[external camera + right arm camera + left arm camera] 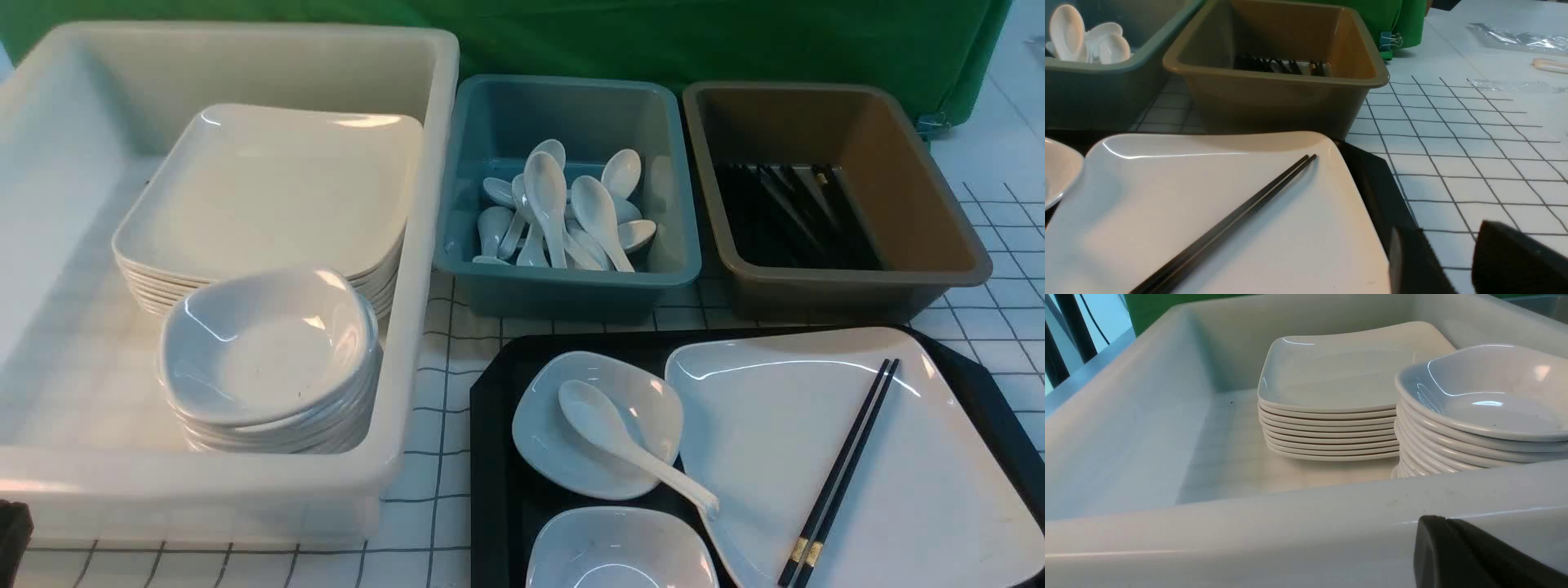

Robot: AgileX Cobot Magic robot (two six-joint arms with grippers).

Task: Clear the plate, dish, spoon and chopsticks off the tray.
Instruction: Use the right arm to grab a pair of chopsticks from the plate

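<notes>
Grid-lined bench (441, 408) lay before a green backdrop (653, 41); left pincer (1453, 551) was clenched, right pincer (1445, 228) stood released beside the tray (490, 490).

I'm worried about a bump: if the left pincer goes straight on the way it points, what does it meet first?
Most likely the near wall of the white tub, just ahead of the left pincer, though depth is hard to judge.

White tub (245, 31) on the left, holding a plate stack (269, 188) with a dish stack (265, 347) just in front. Teal tub (571, 280) mid-table, white spoons (563, 212) piled inside. Brown tub (849, 278) beside it, black sticks (792, 216) on its floor. Checked cloth (433, 408) underneath, green drape (694, 37) behind.
</notes>
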